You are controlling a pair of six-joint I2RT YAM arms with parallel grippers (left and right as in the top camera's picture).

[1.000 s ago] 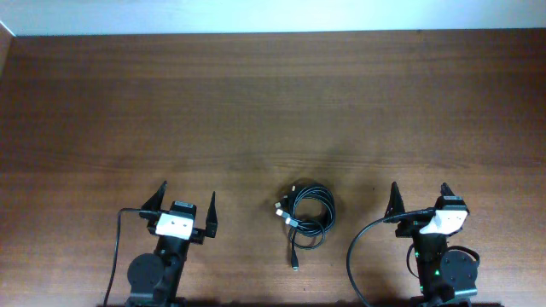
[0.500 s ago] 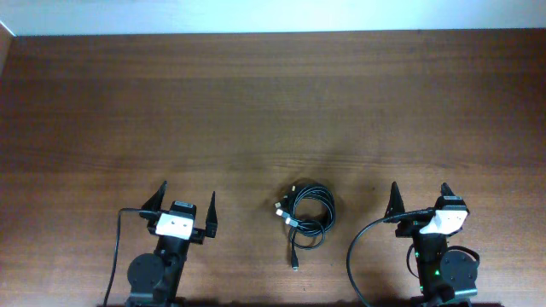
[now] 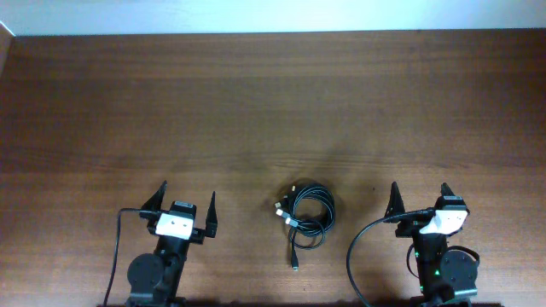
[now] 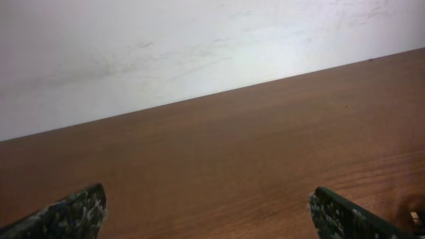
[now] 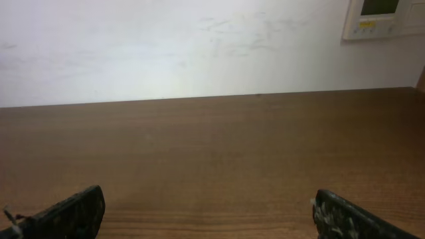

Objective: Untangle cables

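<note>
The cables (image 3: 307,213) lie as one small black coil on the wooden table (image 3: 273,111), near its front edge, between the two arms. Small metallic plug ends show at the coil's left side, and one loose end trails toward the front to a plug (image 3: 294,267). My left gripper (image 3: 185,204) is open and empty, well left of the coil. My right gripper (image 3: 420,198) is open and empty, right of the coil. Both wrist views show only spread fingertips (image 4: 76,212) (image 5: 70,214) over bare wood; a plug tip peeks in at the left wrist view's lower right corner (image 4: 416,217).
A white wall runs along the table's far edge (image 5: 199,46), with a wall panel (image 5: 385,16) at the upper right. Thick black wires fixed to the arms loop beside each base (image 3: 354,256).
</note>
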